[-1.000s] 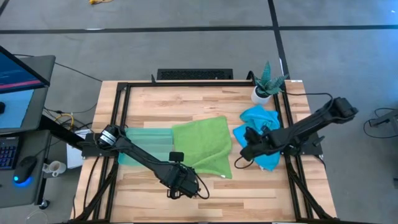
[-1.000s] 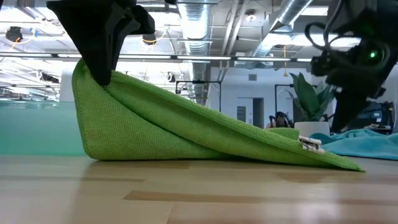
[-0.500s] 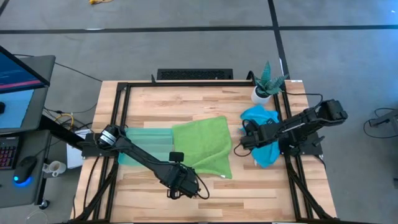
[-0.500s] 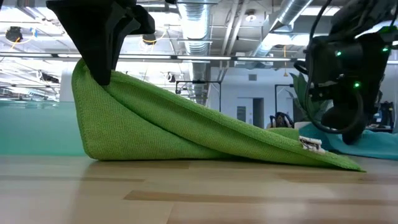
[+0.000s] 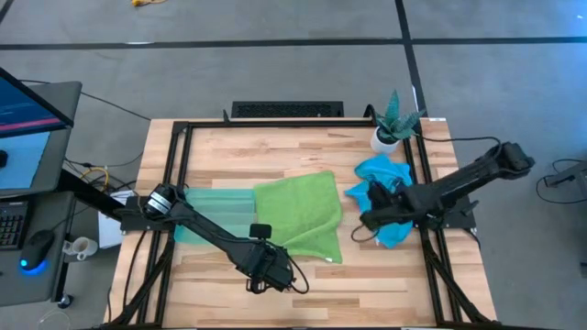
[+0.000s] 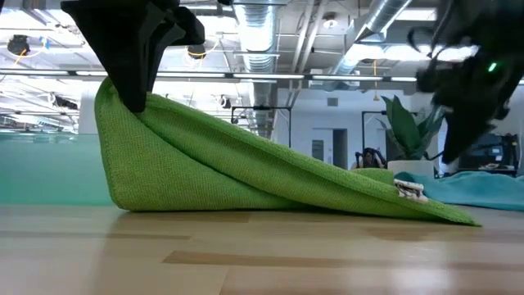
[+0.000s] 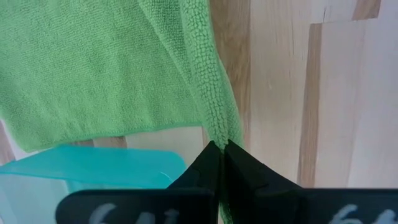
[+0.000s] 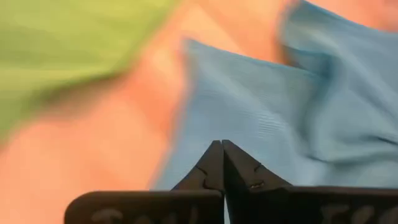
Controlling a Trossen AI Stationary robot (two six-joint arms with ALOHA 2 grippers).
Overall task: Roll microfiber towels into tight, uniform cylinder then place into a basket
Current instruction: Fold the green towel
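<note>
The lime green towel (image 5: 298,211) lies at mid-table. Its near corner is raised by my left gripper (image 7: 221,144), which is shut on it, and the rest slopes down to the wood (image 6: 368,192). The crumpled sky blue towel (image 5: 385,174) lies at the right. My right gripper (image 8: 222,144) hangs shut just above that towel's near left part (image 6: 483,187) and shows clear of it in the low view. The translucent teal basket (image 5: 215,215) sits left of the green towel, under my left arm. My left gripper pinches the green towel's hemmed edge (image 7: 216,127) between its two fingers, at the near corner. The fingers come from above, pointing steeply down. That corner (image 6: 115,102) is lifted off the table and a fold hangs below it to the wood. One layer or several, I cannot tell.
A potted plant (image 5: 394,124) stands at the far right corner, beyond the blue towel. Black frame rails (image 5: 179,183) run along the table's left and right sides. Bare wood (image 5: 367,284) stretches along the near edge.
My right gripper dipped toward the blue towel, drawing a little to the far left. It has come back up and to the right, still shut. My left gripper and the green towel have kept still.
</note>
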